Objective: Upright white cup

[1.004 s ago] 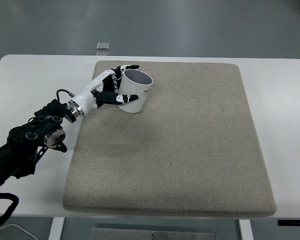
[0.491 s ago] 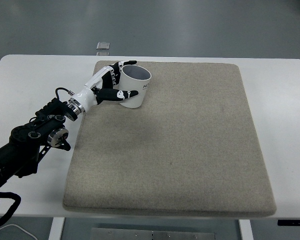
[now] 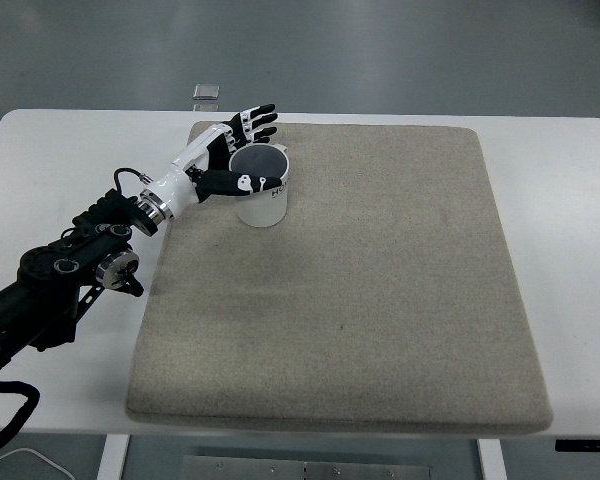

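A white cup stands upright on the beige mat's far left; the left hand is spread beside it, gripping nothing, apparently letting go.

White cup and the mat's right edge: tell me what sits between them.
Nothing does. In the head view the white cup stands upright beside the left hand at the beige mat's far-left corner, and the stretch rightward is bare mat.

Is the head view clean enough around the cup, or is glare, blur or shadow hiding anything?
Head view: lighting is even with no glare; the white cup and left hand are sharp, casting only soft shadows on the mat; the cup's interior reads dark, so its bottom is unclear.
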### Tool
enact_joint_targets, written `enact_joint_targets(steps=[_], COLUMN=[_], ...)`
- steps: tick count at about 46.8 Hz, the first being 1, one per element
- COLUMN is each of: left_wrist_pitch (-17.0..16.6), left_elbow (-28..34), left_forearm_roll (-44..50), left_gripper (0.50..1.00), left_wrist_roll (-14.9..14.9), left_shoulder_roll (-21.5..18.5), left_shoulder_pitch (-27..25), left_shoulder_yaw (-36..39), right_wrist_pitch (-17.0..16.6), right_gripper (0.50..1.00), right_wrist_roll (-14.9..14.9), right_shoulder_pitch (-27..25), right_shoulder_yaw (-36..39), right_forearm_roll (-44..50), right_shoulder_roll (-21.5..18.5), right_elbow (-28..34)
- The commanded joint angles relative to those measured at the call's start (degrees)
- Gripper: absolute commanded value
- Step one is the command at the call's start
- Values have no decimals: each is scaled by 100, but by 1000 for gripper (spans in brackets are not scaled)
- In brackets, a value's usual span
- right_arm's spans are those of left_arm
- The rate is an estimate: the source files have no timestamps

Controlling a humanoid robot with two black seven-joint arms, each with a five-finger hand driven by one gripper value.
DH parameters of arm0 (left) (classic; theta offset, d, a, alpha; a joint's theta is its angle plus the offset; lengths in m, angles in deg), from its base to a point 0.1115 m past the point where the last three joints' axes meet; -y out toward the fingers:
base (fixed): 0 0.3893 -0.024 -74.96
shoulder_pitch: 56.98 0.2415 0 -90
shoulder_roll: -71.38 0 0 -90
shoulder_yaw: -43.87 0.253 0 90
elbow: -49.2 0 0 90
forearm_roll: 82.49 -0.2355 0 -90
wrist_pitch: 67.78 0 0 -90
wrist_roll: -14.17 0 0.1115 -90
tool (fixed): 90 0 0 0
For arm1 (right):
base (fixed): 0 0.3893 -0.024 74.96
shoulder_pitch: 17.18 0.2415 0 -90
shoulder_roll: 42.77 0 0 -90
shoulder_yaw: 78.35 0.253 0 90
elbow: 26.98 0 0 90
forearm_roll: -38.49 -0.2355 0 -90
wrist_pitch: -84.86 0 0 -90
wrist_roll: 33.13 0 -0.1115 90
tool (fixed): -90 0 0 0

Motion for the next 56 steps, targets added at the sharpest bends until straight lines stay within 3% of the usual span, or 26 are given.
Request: enact_joint_targets(steps=[1,11,18,25,31,47,56], left_wrist_pitch=[32,103,120,182,94,-231,-416], left_elbow=[94,499,280,-827,-1364,-1435,-1444], left_forearm_roll=[18,588,1527,2785,2979,4350,5001], left_gripper=[1000,1000,1000,1000,1000,1000,1000], left_wrist_roll=[0,0,0,0,0,0,-1565], left_shoulder_roll=[-59,-366,-402,10,354,512,504], left_shoulder_pitch=[15,-38,-432,-767,-846,-855,-881], left_shoulder_yaw=[-56,-249,-258,-162,-214,-241,-258], right_wrist_pitch=[0,-18,-35,-35,-44,-35,-27], right_gripper=[930,930,930,930,930,930,930], right_wrist_roll=[0,0,0,0,0,9,18], right_shoulder_pitch=[-4,-4,-4,-4,-4,-39,-39], right_shoulder_yaw=[0,-17,-26,-9,-17,-35,0], right_forearm_roll=[1,1,9,18,9,18,-8], right_shoulder_roll=[0,0,0,0,0,0,0], right_elbow=[-3,-3,-3,-3,-3,-3,-3])
